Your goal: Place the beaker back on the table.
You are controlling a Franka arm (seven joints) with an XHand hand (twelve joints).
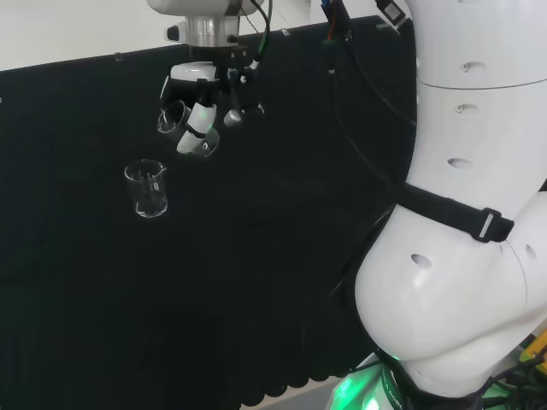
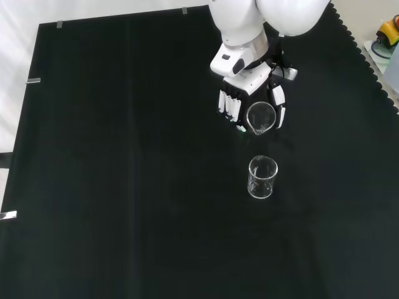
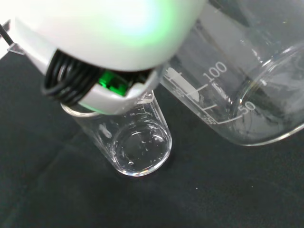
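My hand (image 1: 202,92) hangs above the black cloth with its fingers and thumb curled round a clear glass beaker (image 1: 183,128). This beaker lies tilted in the grip, off the cloth. In the front view the held beaker (image 2: 260,118) shows its open mouth between the fingers (image 2: 229,104) and the thumb (image 2: 280,106). Close in the wrist view, the held beaker (image 3: 242,90) shows printed scale marks. A second clear beaker (image 1: 148,189) stands upright on the cloth, below and left of my hand in the head view, and nearer the camera in the front view (image 2: 262,177). It is apart from the hand.
Black cloth (image 2: 124,174) covers the bench, with wide bare room to the left in the front view. The arm's big white links (image 1: 466,213) stand at the right of the head view. Cables (image 1: 350,94) trail over the cloth behind the hand.
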